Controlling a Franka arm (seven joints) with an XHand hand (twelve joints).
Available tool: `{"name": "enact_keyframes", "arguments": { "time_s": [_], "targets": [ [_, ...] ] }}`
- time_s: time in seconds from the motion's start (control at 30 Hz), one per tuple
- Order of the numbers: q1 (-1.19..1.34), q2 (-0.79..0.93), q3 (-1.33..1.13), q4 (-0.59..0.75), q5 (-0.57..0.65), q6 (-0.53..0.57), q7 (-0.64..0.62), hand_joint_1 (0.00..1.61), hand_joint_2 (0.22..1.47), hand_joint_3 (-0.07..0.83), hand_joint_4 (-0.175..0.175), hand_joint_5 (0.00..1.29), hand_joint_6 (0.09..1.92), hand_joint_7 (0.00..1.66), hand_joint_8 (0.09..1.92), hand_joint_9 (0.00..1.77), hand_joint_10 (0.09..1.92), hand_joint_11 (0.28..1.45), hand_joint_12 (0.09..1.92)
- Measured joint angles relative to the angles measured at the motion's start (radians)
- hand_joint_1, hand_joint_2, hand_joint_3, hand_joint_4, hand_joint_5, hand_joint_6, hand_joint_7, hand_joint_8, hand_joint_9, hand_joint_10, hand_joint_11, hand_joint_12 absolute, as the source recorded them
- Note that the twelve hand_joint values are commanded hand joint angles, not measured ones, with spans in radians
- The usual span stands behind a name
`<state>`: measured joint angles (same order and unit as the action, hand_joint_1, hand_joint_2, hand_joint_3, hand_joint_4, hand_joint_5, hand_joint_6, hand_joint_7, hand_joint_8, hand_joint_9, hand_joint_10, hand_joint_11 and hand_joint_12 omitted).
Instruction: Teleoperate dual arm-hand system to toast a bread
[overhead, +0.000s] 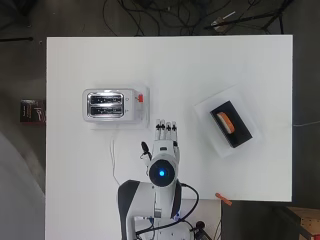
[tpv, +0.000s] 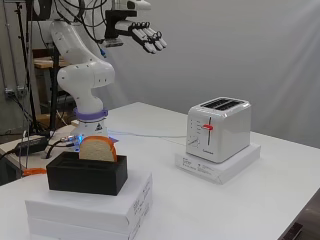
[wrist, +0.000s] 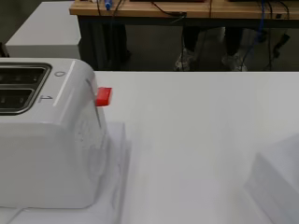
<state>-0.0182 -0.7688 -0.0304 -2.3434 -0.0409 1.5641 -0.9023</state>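
On the white desk (overhead: 75, 190) the white two-slot toaster (overhead: 110, 105) with its red lever (overhead: 140, 98) stands left, its slots' insides too dark to read, the black and white hand (overhead: 166, 136) hovers mid-desk, fingers straight and empty, and the bread slice (overhead: 226, 121) sits half sunk in a black foam holder (overhead: 231, 124) at right.

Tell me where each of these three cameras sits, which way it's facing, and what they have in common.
Overhead view: above the table, looking straight down on the toaster, the bread slice in its black holder, and the arm with the hand open.
Side view: across the table; the bread slice stands nearest, the arm at left, the hand raised high with straight fingers.
Wrist view: at the wrist, facing the toaster and its red lever; no part of the hand shows.
Shared: all three show the toaster with its red lever.
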Motion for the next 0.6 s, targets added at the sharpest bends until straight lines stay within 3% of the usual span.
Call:
{"name": "enact_keyframes", "arguments": {
  "time_s": [0.2,0.33,0.6],
  "targets": [
    [-0.05,0.088,-0.202,0.055,-0.176,-0.052,0.013,0.25,1.14,-0.009,-0.085,0.32,0.09,0.4,0.09,0.54,0.09,0.49,0.09],
    [-0.059,0.207,-0.281,0.107,-0.191,-0.087,0.019,0.21,1.1,-0.012,-0.046,0.37,0.09,0.43,0.09,0.58,0.09,0.51,0.09],
    [-0.068,0.438,-0.384,0.187,-0.205,-0.076,0.062,0.2,1.03,-0.007,-0.029,0.43,0.09,0.53,0.09,0.65,0.09,0.5,0.09]
  ]
}}
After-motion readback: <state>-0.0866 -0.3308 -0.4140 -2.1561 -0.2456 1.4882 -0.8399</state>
